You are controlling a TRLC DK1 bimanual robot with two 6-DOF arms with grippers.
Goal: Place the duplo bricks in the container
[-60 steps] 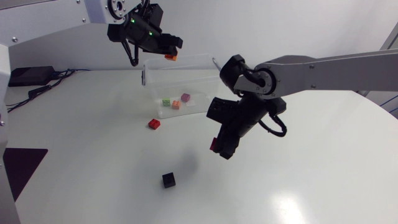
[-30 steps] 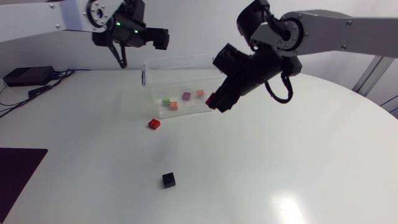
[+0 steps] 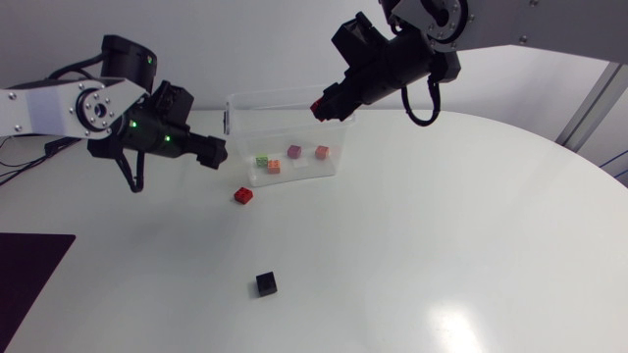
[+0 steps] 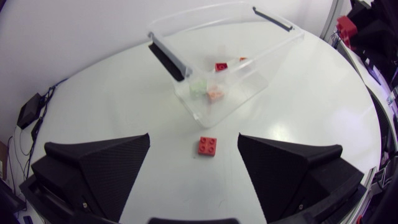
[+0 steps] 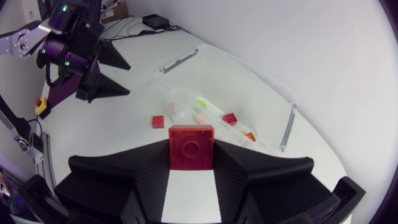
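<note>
A clear container stands at the table's back with several small bricks in it, among them a green one and a purple one. My right gripper hangs over its right rim, shut on a red brick. A second red brick lies on the table in front of the container. My left gripper is open above the table left of the container, and this red brick lies just ahead of its fingers. A black brick sits nearer the front.
Black cables lie at the table's far left edge. In the right wrist view my left arm stands beyond the container and the loose red brick.
My left gripper opened, dropped an orange brick into the container, then swung left and down towards the loose red brick. My right arm rose and carried its red brick over the container.
</note>
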